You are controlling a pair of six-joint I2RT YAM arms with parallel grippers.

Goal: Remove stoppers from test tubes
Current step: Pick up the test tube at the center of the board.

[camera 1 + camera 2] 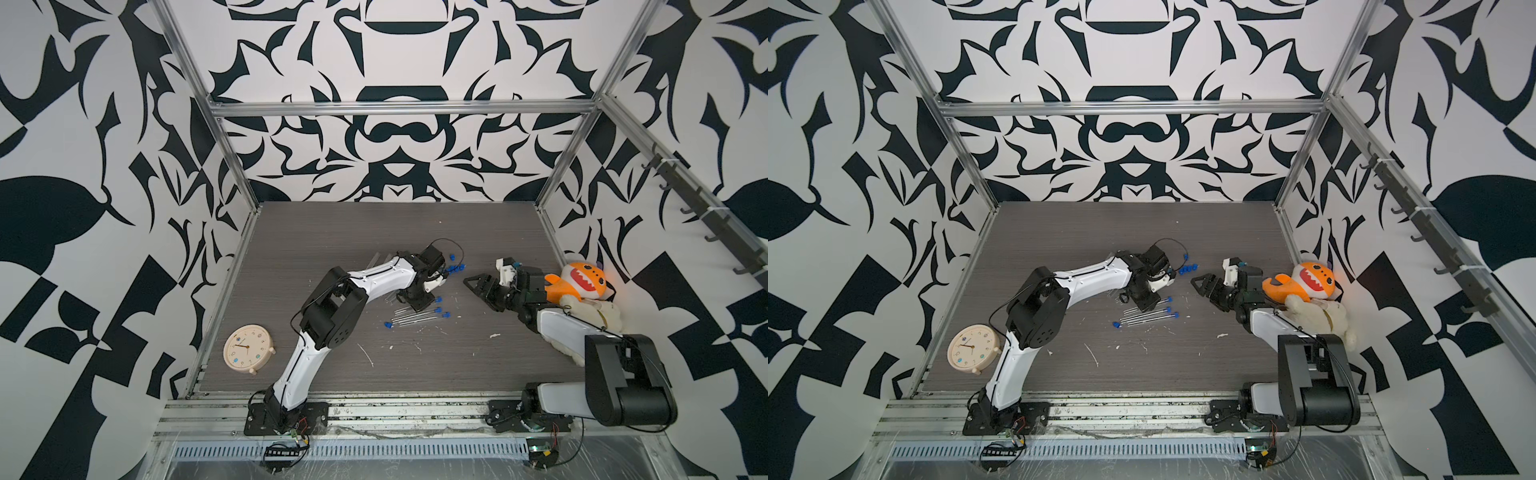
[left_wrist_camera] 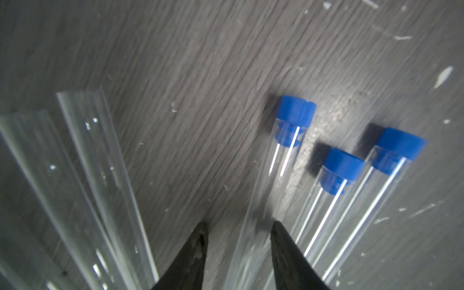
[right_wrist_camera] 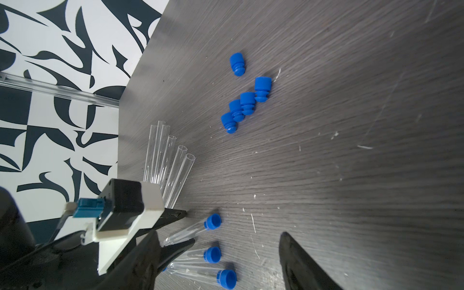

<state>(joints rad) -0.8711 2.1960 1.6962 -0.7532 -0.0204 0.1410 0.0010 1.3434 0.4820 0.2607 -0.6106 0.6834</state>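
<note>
Left jaws: closest to your left wrist lens, the two black tips stand part-way spread on either side of one capped test tube (image 2: 275,180). One tip is just beside the glass and the other is clear of it, so you are pinching nothing.
Left arm (image 1: 374,282): reaches over the middle of the worktop (image 1: 415,365), wrist turned down above the tube group.
Capped test tubes (image 3: 190,229): three lie flat and nearly parallel under your left wrist, each with a blue fitted stopper (image 2: 342,163) in the end toward the right arm.
Odd stopper (image 1: 387,325): in both top views it sits at the opposite end of the group, at the end of another tube.
Open test tubes (image 3: 163,160): about five bare tubes fan out flat just beside the capped ones, on the far side of the left wrist, mouths uncovered.
Loose stoppers (image 3: 241,100): five blue plugs lie on the bare worktop beyond the tubes. Four touch in a short chain and one lies just apart.
Right jaws: spread wide and empty, held above the worktop, pointing toward the capped tubes and near them.
Right arm (image 1: 557,328): stretches in from your right edge, lying across a white plush toy (image 1: 602,316).
Orange shark plush (image 1: 582,282): against the right wall, touching the white one.
Alarm clock (image 1: 248,348): cream, at the near left edge, well apart from the tubes.
White flecks (image 1: 494,335): scattered across the worktop.
</note>
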